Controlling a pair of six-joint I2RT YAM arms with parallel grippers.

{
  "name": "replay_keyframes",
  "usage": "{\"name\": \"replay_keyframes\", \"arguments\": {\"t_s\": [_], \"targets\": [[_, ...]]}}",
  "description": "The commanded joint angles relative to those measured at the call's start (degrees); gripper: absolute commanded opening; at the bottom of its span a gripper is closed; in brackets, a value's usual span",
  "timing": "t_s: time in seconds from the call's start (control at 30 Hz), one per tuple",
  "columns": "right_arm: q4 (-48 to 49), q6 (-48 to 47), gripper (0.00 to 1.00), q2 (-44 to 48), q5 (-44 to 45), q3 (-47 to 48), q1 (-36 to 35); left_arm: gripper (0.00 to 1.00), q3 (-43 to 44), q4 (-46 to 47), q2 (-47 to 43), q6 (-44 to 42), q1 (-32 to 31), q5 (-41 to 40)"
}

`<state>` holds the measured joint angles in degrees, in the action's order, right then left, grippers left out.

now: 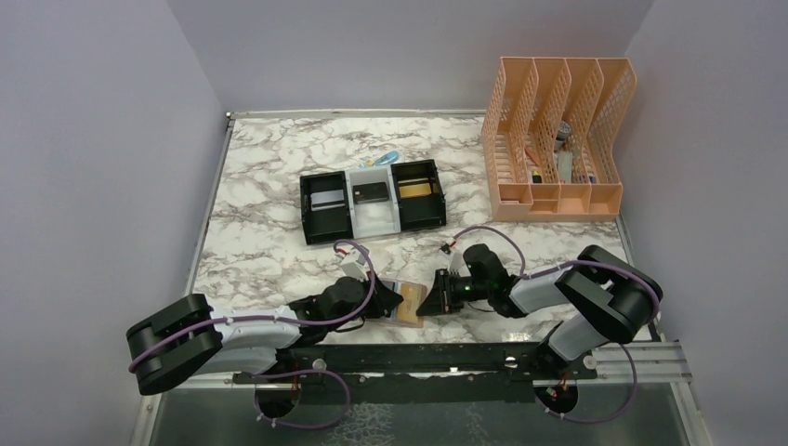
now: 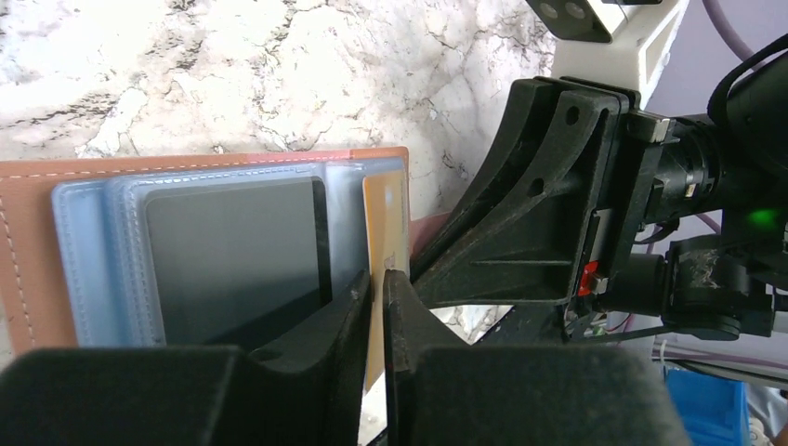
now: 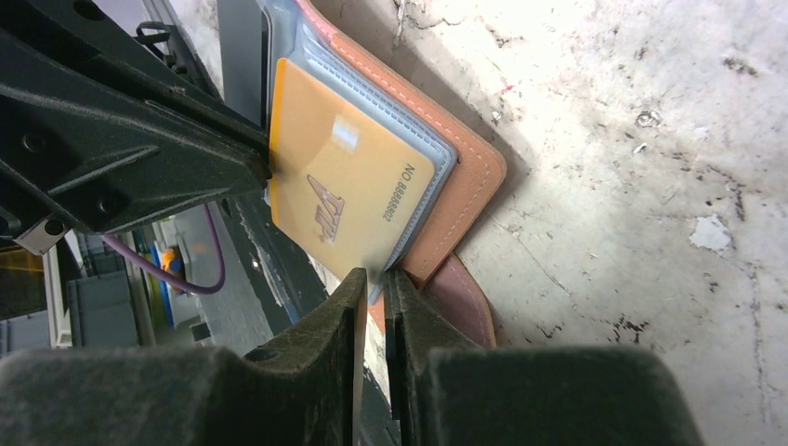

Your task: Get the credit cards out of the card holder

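The tan-brown card holder (image 1: 410,308) lies open near the table's front edge, between both grippers. In the left wrist view its pale blue-grey pockets (image 2: 84,251) hold a dark grey card (image 2: 232,251). A gold-orange card (image 2: 386,218) sticks partly out of a pocket. My left gripper (image 2: 379,279) is shut on that card's edge. In the right wrist view the gold-orange card (image 3: 348,186) lies over the leather holder (image 3: 469,181). My right gripper (image 3: 376,276) is shut on the holder's pocket edge, right at the card's corner. Both grippers (image 1: 398,302) (image 1: 429,299) nearly touch.
A black-and-white three-compartment tray (image 1: 305,206) sits mid-table with a silvery card (image 1: 325,200), a dark card (image 1: 370,192) and a gold card (image 1: 415,190) in it. An orange file rack (image 1: 558,139) stands at the back right. Walls close off the left and back.
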<state>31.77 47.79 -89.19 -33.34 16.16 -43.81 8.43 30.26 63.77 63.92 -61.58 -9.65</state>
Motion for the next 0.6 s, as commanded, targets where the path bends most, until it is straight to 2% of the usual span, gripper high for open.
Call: {"name": "replay_keyframes", "arguments": {"t_s": [0.0, 0.2, 0.57], "targets": [[-9.4, -3.1, 0.15, -2.1, 8.7, -1.8, -1.0, 0.11, -0.3, 2.2, -0.9, 0.1, -0.4, 2.2], [-12.7, -3.8, 0.15, 1.8, 10.4, -1.2, -1.0, 0.0, -0.9, 2.1, -0.9, 0.4, -0.4, 1.8], [-19.4, -4.7, 0.15, 9.3, 14.4, 0.0, -1.0, 0.0, -2.1, 1.8, -2.0, 0.6, -0.5, 1.2]]}}
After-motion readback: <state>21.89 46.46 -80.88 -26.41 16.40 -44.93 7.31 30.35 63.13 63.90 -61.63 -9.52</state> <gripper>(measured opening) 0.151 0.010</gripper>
